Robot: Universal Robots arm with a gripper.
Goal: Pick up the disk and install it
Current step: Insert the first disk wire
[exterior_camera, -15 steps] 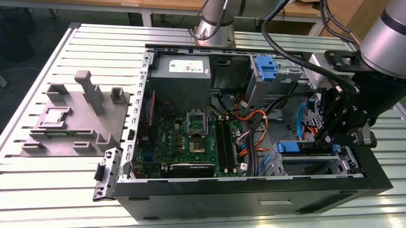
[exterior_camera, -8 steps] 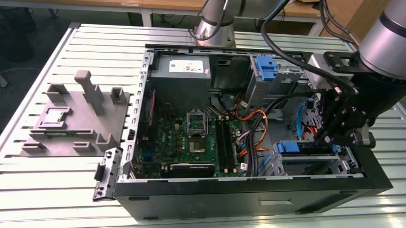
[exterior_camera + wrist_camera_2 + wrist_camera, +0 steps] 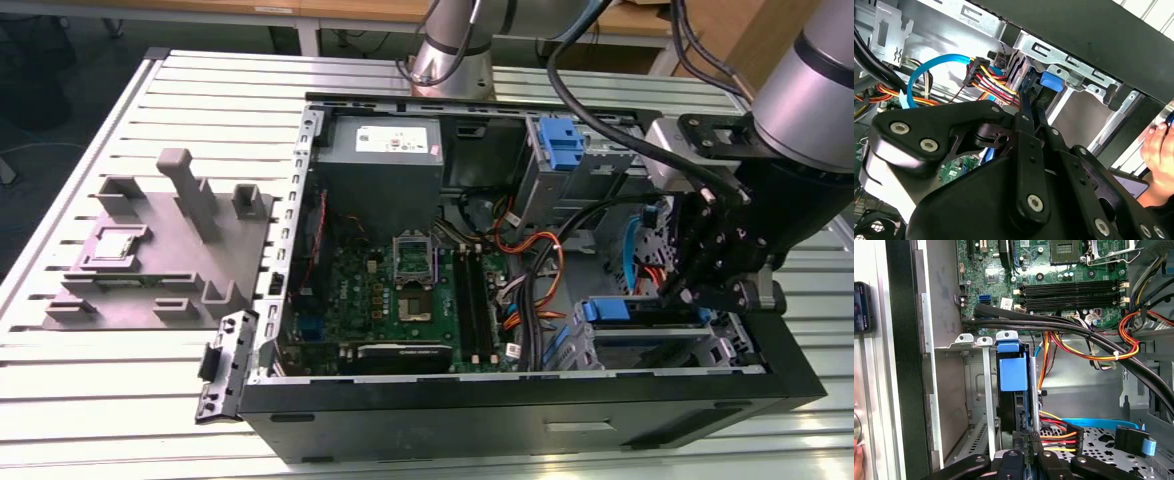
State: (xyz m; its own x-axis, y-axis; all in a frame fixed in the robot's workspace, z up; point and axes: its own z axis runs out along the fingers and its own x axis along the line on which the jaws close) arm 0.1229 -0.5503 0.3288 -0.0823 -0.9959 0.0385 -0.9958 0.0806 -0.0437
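- Far left of the exterior view: grey plastic fixture block with upright posts [image 3: 158, 250] on the slatted silver metal table [image 3: 107, 390], well apart from my work.
- Centre: open black computer tower case [image 3: 534, 410] lying on its side, green motherboard [image 3: 394, 300] exposed, grey power-supply box with white sticker [image 3: 384, 150] at the upper rim.
- Right of centre: bundle of orange, red and yellow wires [image 3: 527, 270] runs over the board toward the drive bays.
- Lower right of the case: flat silver-grey hard drive with blue plastic bracket rails [image 3: 641, 315] sits in the metal drive cage, blue tab [image 3: 1013, 367] facing the board in the first wrist view.
- Right edge: my black pincer [image 3: 714, 285] hangs just over that drive; in the first wrist view my fingers [image 3: 1026, 452] are pressed together, pinching the drive's thin edge.
- A person's hand [image 3: 1156, 150] at the right edge of the second wrist view, outside the case.
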